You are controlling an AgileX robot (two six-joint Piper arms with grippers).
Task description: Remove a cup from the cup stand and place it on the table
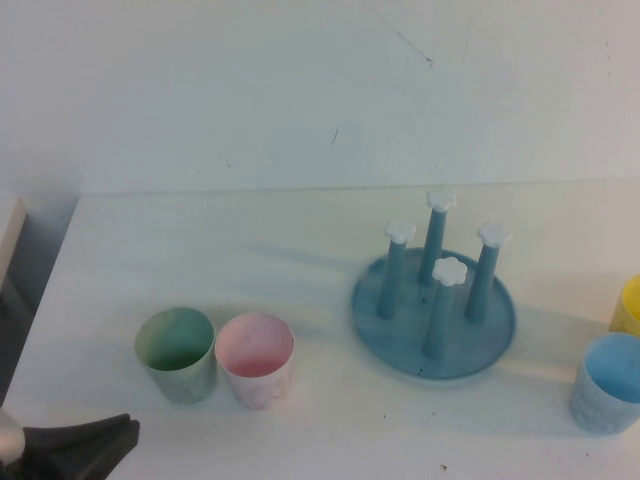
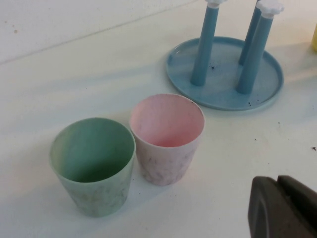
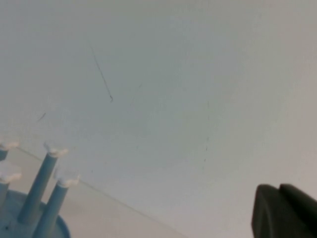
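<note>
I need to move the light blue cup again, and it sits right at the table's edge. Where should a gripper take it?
Grip the light blue cup by its rim wall, coming from above: it stands upright, mouth open, and a yellow object crowds it behind. The left gripper sits far off, near the green cup; the right gripper faces the wall.

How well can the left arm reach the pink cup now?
Probably yes: the left gripper hovers well above the table's near left corner, and only the green cup stands beside the pink cup, not across the way.
</note>
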